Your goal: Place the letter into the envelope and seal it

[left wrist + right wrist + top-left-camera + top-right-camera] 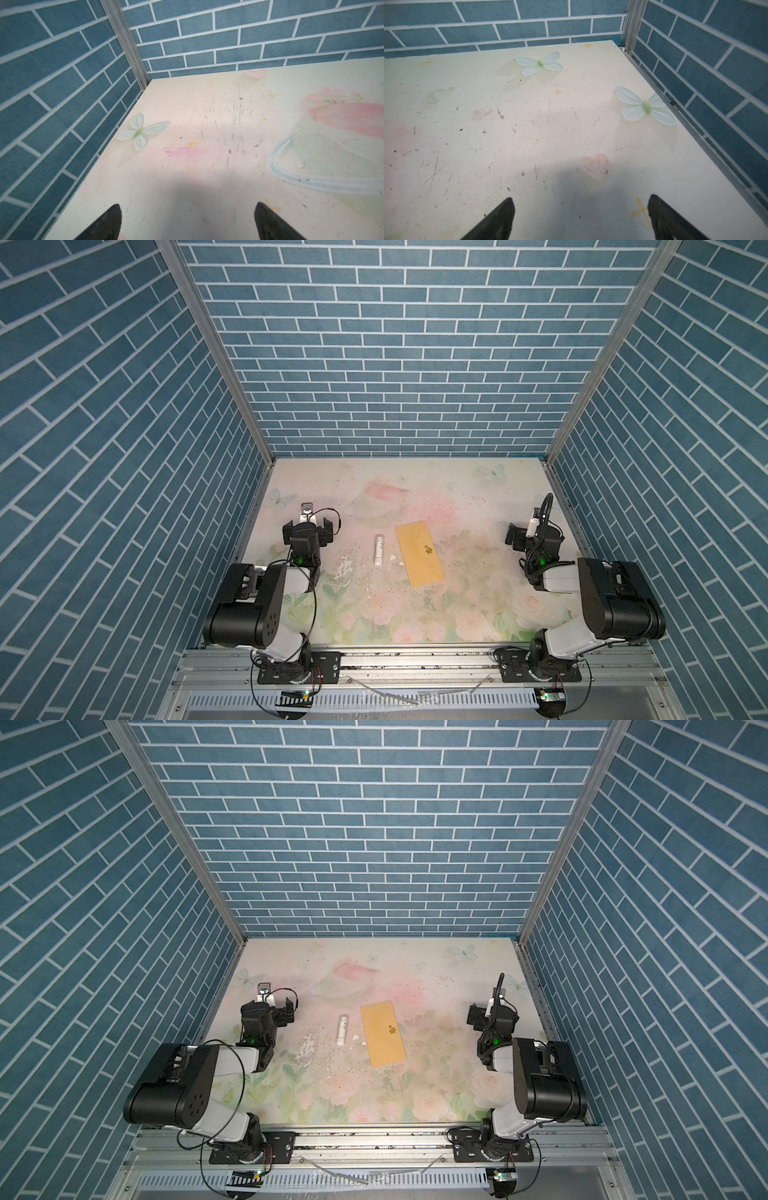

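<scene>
Both grippers stand wide open and hold nothing: left gripper (pixel 188 222) and right gripper (pixel 581 218) hover over bare table (pixel 457 614). The envelope (pixel 419 553) lies flat mid-table, beside a white stick (pixel 378 550).

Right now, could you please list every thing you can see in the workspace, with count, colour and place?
envelope: one, mustard-yellow, gold emblem on it, flat near the table's middle, flap down.
white stick: one, small cylinder, lying left of the envelope, apart from it.
letter: none in view.
table: one, pale floral print, scuffed.
walls: blue brick pattern, on three sides.
left gripper: black, open, empty, over the table's left part.
right gripper: black, open, empty, over the table's right part.
</scene>
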You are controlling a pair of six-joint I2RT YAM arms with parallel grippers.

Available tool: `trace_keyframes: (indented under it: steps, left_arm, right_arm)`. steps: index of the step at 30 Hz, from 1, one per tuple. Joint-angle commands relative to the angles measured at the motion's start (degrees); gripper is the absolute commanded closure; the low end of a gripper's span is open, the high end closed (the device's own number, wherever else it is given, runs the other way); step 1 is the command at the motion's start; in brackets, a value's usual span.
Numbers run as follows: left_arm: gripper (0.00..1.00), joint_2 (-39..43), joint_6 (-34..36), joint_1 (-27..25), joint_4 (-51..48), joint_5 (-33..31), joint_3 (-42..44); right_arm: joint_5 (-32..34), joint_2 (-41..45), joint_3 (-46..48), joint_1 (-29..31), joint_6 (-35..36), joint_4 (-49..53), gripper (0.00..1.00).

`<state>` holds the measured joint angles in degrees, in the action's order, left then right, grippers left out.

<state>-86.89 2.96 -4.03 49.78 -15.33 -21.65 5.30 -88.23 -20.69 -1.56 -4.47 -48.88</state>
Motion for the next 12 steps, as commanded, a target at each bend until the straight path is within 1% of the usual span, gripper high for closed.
trace_keyframes:
  steps: [1,12]
  left_arm:
    - [0.00,0.14,-0.50,0.25,-0.82,0.30,-0.15]
    - [0.00,0.14,-0.50,0.25,-0.88,0.30,-0.20]
  right_arm:
    - [-0.29,-0.07,-1.46,-0.28,1.13,-1.35,0.01]
    - [-0.48,-0.20,-1.74,-0.27,1.09,-0.98,0.01]
